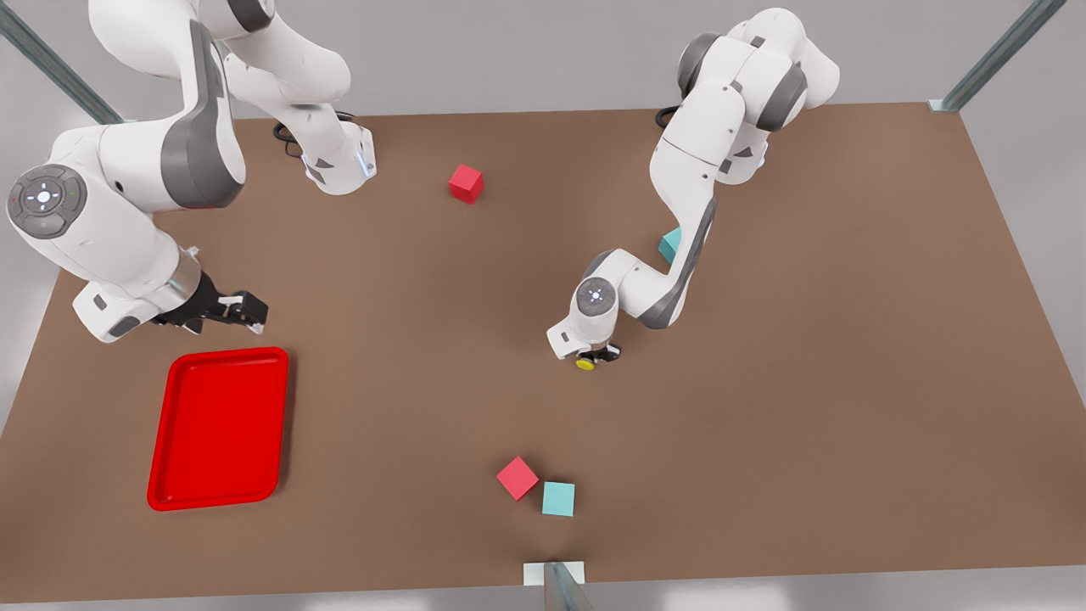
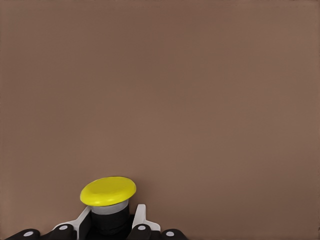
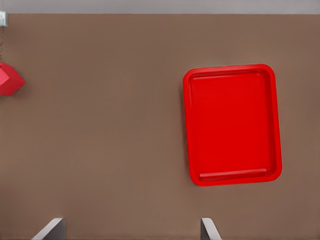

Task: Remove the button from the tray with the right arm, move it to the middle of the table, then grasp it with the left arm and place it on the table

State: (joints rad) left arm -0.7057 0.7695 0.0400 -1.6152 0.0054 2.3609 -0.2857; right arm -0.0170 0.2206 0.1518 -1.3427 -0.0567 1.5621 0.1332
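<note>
The button, yellow cap on a dark body, sits low over the middle of the table with my left gripper shut on it. In the left wrist view the button is clamped between the fingers, cap facing outward. Whether it touches the table I cannot tell. My right gripper hovers open and holds nothing, just behind the red tray at the front view's left. In the right wrist view the tray holds nothing, and the fingertips are spread wide.
A red cube lies at the back centre. Another red cube and a teal cube sit together near the front edge. A second teal cube is partly hidden behind the left arm. The right wrist view shows a red cube.
</note>
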